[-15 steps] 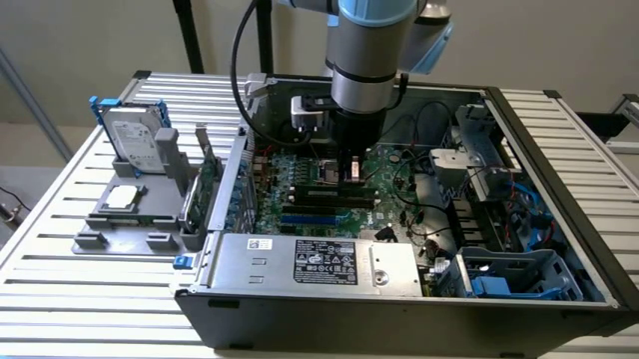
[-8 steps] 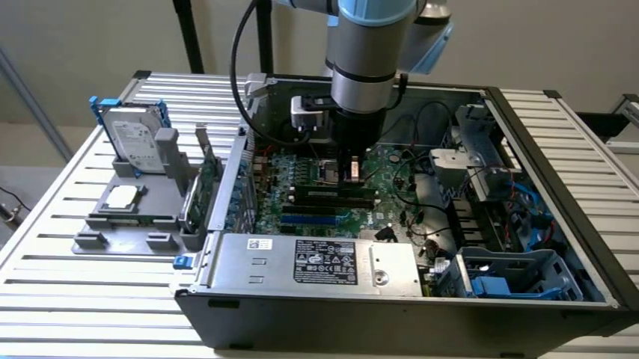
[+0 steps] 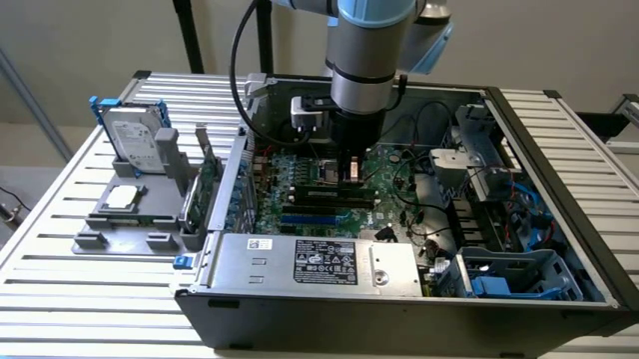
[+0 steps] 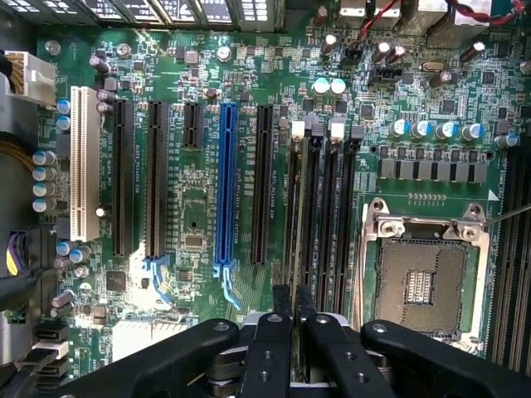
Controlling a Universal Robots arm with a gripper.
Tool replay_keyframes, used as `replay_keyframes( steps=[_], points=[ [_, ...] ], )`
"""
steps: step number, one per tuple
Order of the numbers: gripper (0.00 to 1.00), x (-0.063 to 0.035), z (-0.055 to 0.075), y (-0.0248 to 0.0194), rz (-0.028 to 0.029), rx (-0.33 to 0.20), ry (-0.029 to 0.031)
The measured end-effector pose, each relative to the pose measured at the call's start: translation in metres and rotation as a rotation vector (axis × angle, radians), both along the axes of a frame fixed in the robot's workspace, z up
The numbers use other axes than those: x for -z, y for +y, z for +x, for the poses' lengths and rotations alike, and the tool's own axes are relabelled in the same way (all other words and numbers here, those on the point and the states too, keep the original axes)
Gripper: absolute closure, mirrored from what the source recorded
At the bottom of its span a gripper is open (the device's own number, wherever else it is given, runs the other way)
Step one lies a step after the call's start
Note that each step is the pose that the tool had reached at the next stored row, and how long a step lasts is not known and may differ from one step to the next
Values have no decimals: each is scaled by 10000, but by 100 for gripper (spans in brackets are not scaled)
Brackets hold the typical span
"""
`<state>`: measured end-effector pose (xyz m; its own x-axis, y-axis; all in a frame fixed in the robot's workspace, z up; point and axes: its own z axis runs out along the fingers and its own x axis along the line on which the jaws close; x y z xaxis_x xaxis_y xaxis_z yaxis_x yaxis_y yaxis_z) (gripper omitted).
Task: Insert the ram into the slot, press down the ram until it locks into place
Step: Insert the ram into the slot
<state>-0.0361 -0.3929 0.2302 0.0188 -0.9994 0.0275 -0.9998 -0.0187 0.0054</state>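
Ram [image 4: 295, 249] edge-on between fingers [image 4: 282, 311], above narrow slot [image 4: 298, 149]

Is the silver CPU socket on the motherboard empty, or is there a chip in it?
Empty: the CPU socket shows its bare contact grid inside the metal frame, with no chip seated.

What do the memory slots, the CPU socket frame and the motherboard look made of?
Memory slots: matte black moulded plastic, likely; white and black end clips. CPU socket frame: bare metal, silver sheen. Motherboard: green lacquered circuit board, probably fibreglass.
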Motion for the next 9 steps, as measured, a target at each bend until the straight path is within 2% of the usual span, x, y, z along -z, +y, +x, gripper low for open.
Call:
replay_keyframes(
  steps=[9],
  points=[
    [86,14,0,5,-16,32,1]
  ],
)
